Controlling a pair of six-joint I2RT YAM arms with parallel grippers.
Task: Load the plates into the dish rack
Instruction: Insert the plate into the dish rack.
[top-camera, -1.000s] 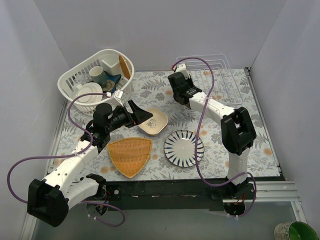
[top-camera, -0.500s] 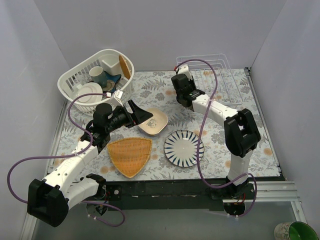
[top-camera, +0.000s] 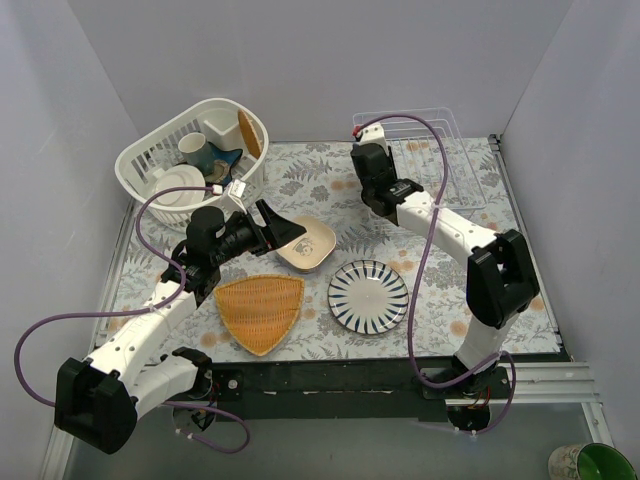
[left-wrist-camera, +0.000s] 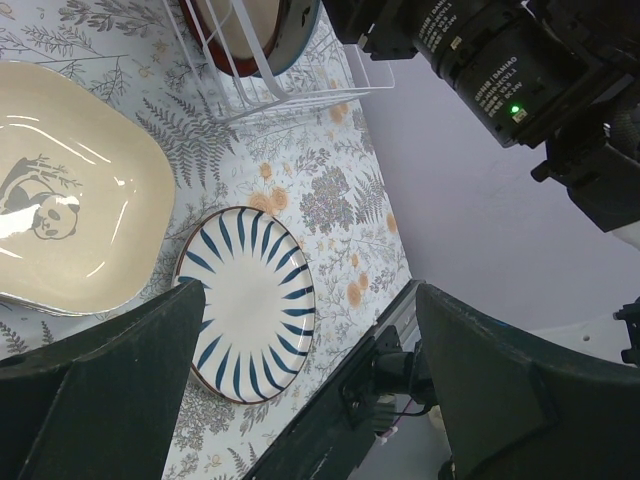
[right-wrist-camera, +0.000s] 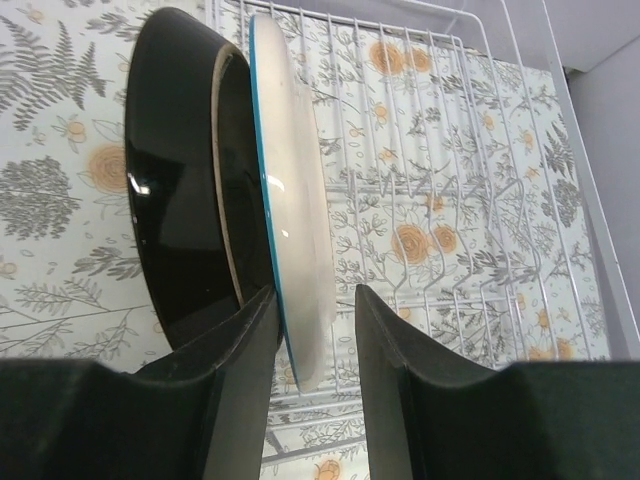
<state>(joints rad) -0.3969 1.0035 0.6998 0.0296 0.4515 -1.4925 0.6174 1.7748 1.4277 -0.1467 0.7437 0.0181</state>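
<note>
The white wire dish rack (top-camera: 440, 150) stands at the back right. Two plates stand upright in its slots: a dark plate (right-wrist-camera: 170, 200) and a pale plate with a teal rim (right-wrist-camera: 295, 190). My right gripper (right-wrist-camera: 315, 300) straddles the pale plate's lower edge. It is open, and a gap shows between the plate and the right finger. A cream panda dish (top-camera: 308, 243) and a blue-striped round plate (top-camera: 368, 296) lie flat on the table. My left gripper (top-camera: 285, 228) hovers by the cream dish (left-wrist-camera: 70, 210), wide open and holding nothing.
An orange woven triangular tray (top-camera: 260, 310) lies near the front. A white oval plastic basket (top-camera: 190, 150) holding cups and a plain plate sits at the back left. Grey walls close in three sides. The black rail (left-wrist-camera: 330, 400) marks the table's near edge.
My right gripper's jaws have spread apart around the pale plate, and the right arm has shifted slightly right toward the rack. The left arm has not moved.
</note>
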